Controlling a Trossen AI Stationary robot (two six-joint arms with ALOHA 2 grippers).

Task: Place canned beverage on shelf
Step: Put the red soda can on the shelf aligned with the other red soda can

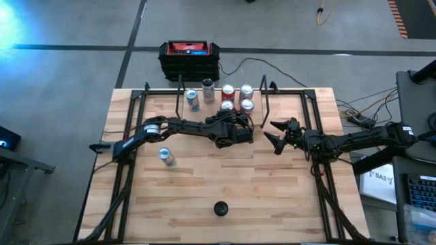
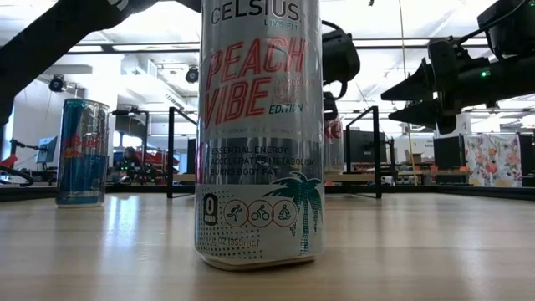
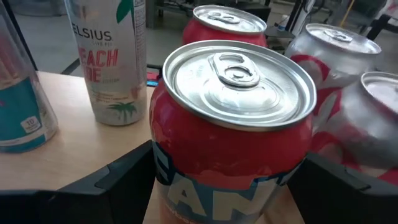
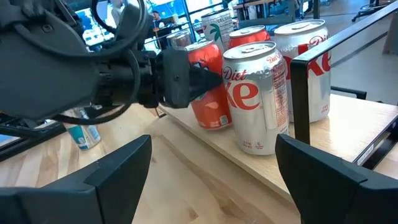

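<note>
The desk [image 1: 272, 184] carries a shelf [image 1: 225, 112] at upper centre, holding several cans [image 1: 235, 99]; one can [image 1: 165, 156] stands left.

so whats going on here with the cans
The left gripper has its fingers on either side of a red orange-soda can that stands on the small light-wood shelf, next to silver Diet Coke cans already placed there. The jaws stand slightly apart around the can; whether they grip it cannot be told. The right gripper waits open beside the shelf, holding nothing. A tall white Celsius can and a blue Red Bull can sit elsewhere on the slatted wooden table.
</note>
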